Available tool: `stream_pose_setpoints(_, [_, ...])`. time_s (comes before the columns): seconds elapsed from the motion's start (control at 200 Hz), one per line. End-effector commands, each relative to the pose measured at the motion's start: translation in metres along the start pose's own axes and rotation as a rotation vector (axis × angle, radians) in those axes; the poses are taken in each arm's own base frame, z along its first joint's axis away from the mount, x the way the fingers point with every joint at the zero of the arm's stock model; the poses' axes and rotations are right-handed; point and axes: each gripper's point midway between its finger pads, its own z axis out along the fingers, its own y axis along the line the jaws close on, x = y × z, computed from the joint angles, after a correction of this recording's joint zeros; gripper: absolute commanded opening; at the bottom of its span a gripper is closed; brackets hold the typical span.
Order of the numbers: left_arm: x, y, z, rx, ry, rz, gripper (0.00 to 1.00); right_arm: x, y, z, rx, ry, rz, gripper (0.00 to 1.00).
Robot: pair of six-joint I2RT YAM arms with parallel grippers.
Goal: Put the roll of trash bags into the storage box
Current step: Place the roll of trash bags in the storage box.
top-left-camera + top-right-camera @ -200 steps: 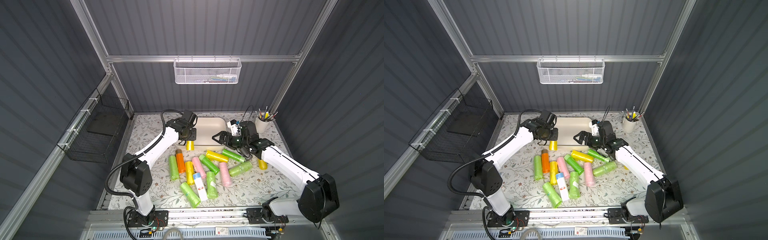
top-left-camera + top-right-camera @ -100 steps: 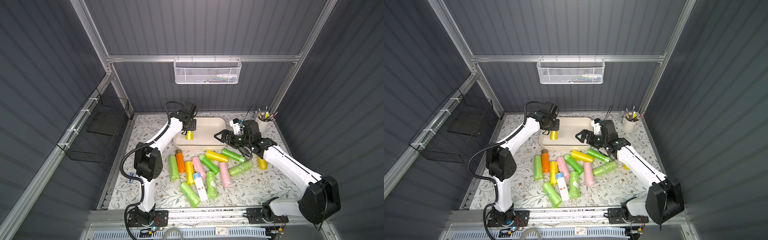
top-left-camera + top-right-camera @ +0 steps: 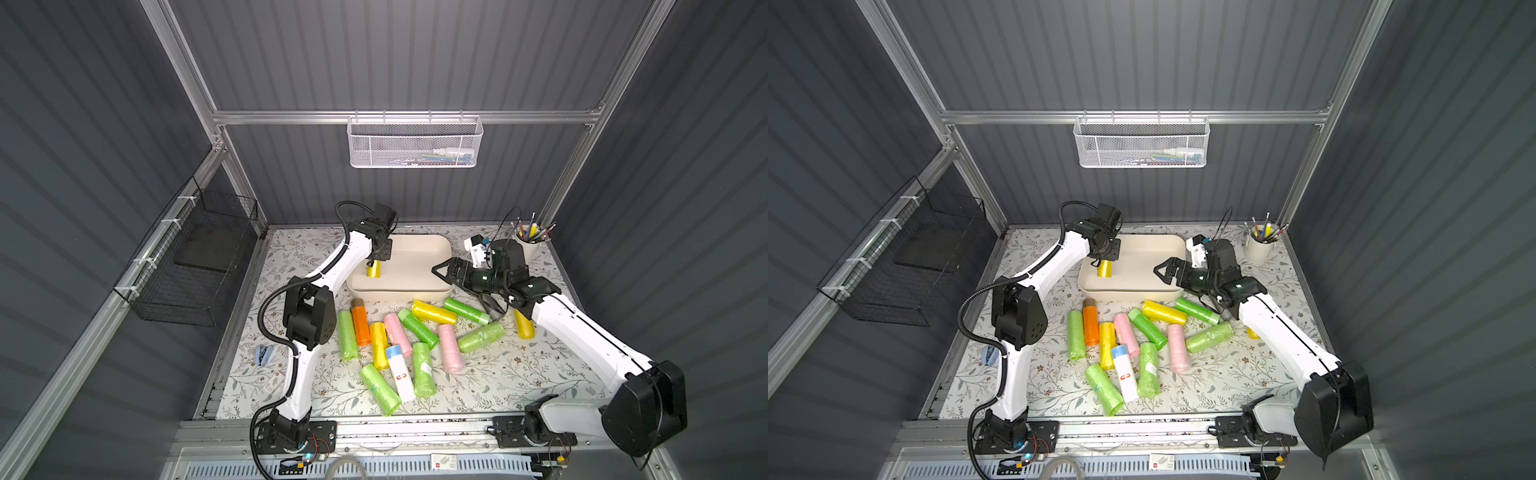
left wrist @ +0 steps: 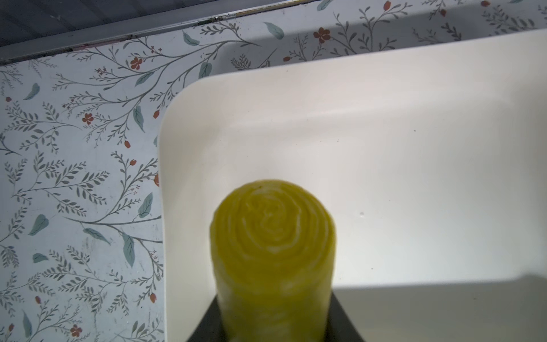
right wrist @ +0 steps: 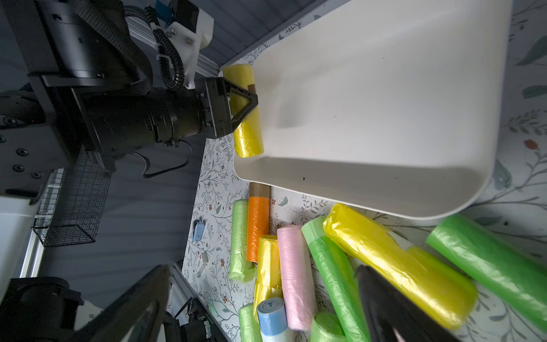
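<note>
Grey slatted walls [image 3: 415,62], floral tabletop [image 3: 519,374], left tool [image 3: 375,261] gripping yellow roll [image 3: 373,271], right tool [image 3: 444,272] spread empty.

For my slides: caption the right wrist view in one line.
Left pincer shut on a yellow roll at the storage box's edge, loose rolls scattered on the table beside it.

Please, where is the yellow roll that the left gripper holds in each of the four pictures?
In a top view: the yellow roll is over the left end of the storage box.
In a top view: same place, over the box's left end.
Left wrist: close to the lens, its end face showing, over a box corner.
Right wrist: at the box's short end wall.
Shared landmark: the cream box's rounded rim.
</note>
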Motion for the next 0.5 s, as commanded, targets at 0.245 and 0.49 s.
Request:
stream_pose_setpoints(0.245, [0.017,0.031,0.034,-0.117,0.088,0.056,0.22,0.004,-0.004,-0.009,0.018,-0.014,0.003,0.99])
stream_pose_setpoints(0.49, [0.026,0.039,0.054,-0.163,0.126,0.078,0.22,0.006,-0.009,-0.014,0.047,-0.022,0.009,0.99])
